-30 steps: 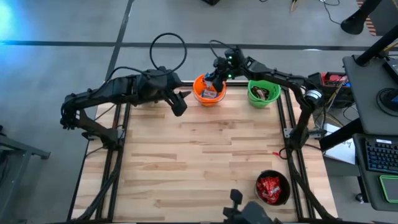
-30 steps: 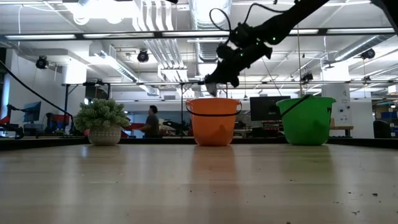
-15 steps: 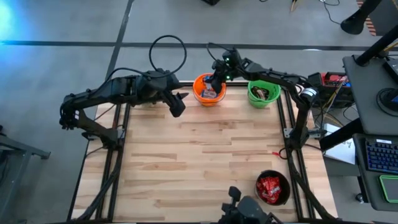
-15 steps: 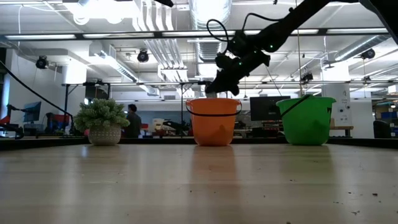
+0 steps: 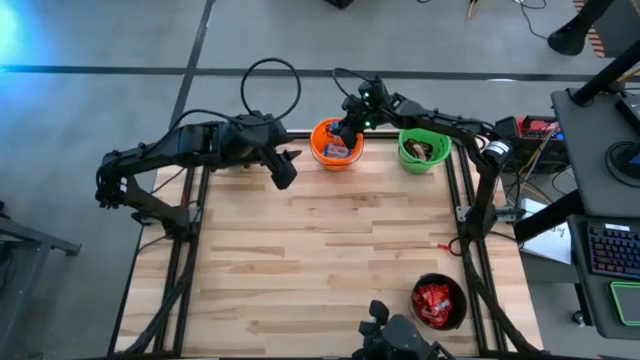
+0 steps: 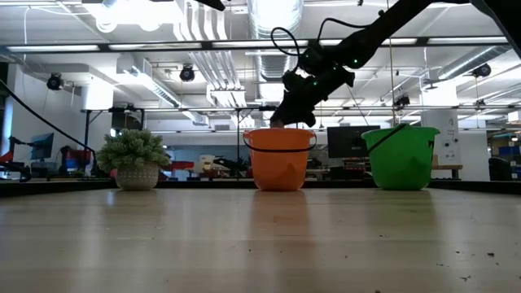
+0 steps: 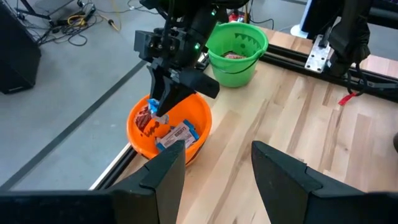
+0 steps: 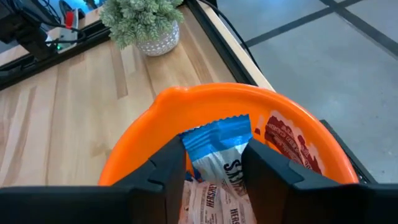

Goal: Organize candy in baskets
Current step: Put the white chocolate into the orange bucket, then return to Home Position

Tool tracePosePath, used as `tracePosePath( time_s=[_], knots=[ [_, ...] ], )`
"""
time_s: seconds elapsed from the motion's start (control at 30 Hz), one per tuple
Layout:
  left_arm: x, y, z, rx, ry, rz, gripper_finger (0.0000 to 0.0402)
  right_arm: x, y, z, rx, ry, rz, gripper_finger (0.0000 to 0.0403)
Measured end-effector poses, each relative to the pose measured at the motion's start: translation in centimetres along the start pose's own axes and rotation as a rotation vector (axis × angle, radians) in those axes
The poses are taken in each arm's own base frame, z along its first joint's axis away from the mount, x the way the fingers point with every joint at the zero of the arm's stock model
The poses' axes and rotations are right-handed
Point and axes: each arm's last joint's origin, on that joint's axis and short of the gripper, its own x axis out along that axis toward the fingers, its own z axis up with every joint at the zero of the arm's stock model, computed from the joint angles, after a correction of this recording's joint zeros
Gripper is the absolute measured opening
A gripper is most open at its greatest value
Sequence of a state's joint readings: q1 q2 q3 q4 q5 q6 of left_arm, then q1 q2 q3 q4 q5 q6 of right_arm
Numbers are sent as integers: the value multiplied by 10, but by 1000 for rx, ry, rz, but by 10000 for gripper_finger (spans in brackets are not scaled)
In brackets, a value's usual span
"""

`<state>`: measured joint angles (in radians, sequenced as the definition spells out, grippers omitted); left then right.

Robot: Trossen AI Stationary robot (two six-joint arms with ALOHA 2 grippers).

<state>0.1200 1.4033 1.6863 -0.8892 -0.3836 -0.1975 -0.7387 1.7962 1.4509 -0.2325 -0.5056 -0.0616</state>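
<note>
At the table's far edge, the orange basket (image 5: 335, 147) holds several candies. My right gripper (image 8: 214, 149) hangs open just above it, fingers pointing down, a blue-and-white candy bar (image 8: 217, 146) between them; the left wrist view shows that bar (image 7: 160, 112) at the fingertips. To its right stands the green basket (image 5: 424, 150) with dark bars inside. The black basket (image 5: 438, 302), near the front right corner, holds red packets. My left gripper (image 5: 288, 165) hovers open and empty, left of the orange basket. My right gripper has the blue-and-white bar between its spread fingers, one finger (image 8: 168, 168) along each long side. I cannot tell whether they touch it. The bar stands upright, crimped end (image 8: 217, 124) up, over the candies in the orange basket.
A small potted plant (image 6: 136, 160) stands at the far edge, left of the orange basket (image 6: 279, 159). A small red scrap (image 5: 440, 243) lies near the table's right edge. Bare wood fills the middle and near left of the table (image 5: 300, 270).
My right gripper has come down a little toward the orange basket's rim, staying above the basket.
</note>
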Motion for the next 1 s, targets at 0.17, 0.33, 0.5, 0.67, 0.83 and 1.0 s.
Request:
tracePosePath(
  time_s=[0.17,0.33,0.5,0.67,0.83,1.0],
  knots=[
    [-6,3,-2,1,10,2,167,0,0,0,23,2,1,150],
    [-17,8,-4,-24,10,2,167,-1,1,-1,72,13,1,159],
    [-25,12,-6,-17,22,5,167,-2,2,-4,102,50,2,159],
    [-38,19,-16,-16,91,21,167,-13,11,4,107,22,7,159],
    [-53,27,-24,-13,97,22,167,-38,30,21,67,-46,34,139],
    [-73,35,-34,1,64,7,167,-66,47,35,86,-108,43,102]
  ],
)
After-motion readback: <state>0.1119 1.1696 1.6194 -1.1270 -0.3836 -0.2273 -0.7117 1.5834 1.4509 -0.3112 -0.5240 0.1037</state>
